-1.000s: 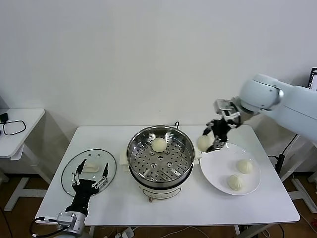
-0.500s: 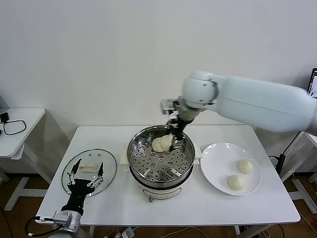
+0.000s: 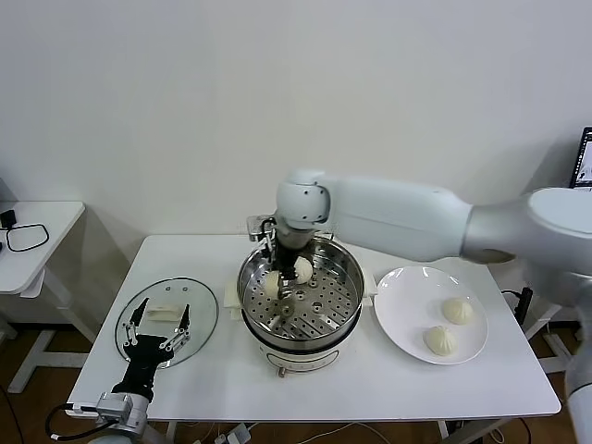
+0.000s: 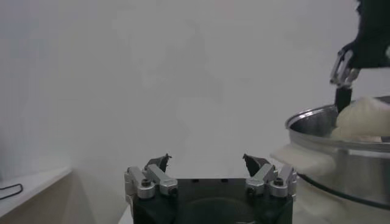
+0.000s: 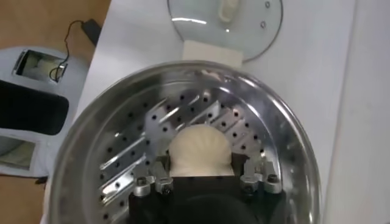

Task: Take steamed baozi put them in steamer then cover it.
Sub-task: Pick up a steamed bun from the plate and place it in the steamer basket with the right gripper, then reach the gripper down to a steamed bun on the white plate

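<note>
Right now your right gripper [image 3: 277, 282] is down inside the steamer [image 3: 342, 277], which sits at the middle of the white table [image 3: 388, 379], and it is closed around a bun [image 5: 200, 150]. From the wrist camera you see that bun's pleated top between the two fingers, low over the perforated basket floor; whether it touches the floor is not clear. A second bun [image 3: 300, 269] rests in the basket just beside it, toward the back rim. Two more buns [image 3: 457, 310] wait on the white plate [image 3: 398, 319] near the table's right edge.

Judge these buns as light, soft and easily dented, with a slightly tacky skin. Hold each by its round sides, low on the body, with only a gentle squeeze, and spare the pleats.

The glass lid [image 3: 199, 305] lies flat on the left side of the table, about midway between front and back. Expect it to be rigid, smooth and breakable; its white handle is the place to grasp. Your left gripper [image 3: 155, 330] hovers spread wide over the lid, holding nothing.
</note>
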